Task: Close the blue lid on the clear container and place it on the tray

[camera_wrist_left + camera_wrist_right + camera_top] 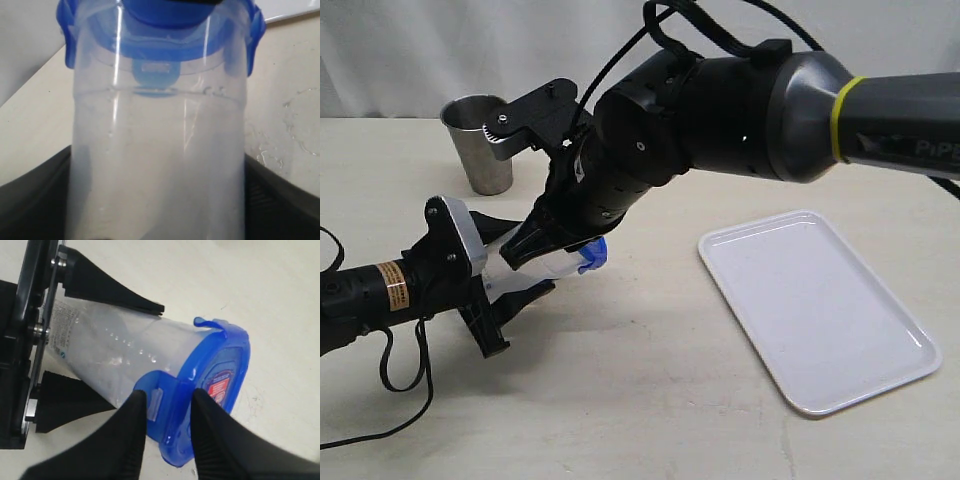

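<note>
The clear container (552, 262) lies sideways off the table, with my left gripper (525, 258) shut around its body. In the left wrist view the container (160, 165) fills the space between both black fingers (285, 200). The blue lid (593, 254) sits on its mouth, red-white sticker facing outward (220, 370). My right gripper (167, 402) has reached across the middle. Its two fingertips pinch one lid flap and the rim at the lid's edge. The printed label (62, 330) shows near the left gripper's body. The white tray (910, 350) lies on the table to the right, with nothing on it.
A grey steel cup (485, 145) stands at the back left. The right arm's bulky black body (720, 100) hangs over the middle of the table. A black cable (400, 380) loops under the left arm. A tray corner (295, 7) shows beyond the lid.
</note>
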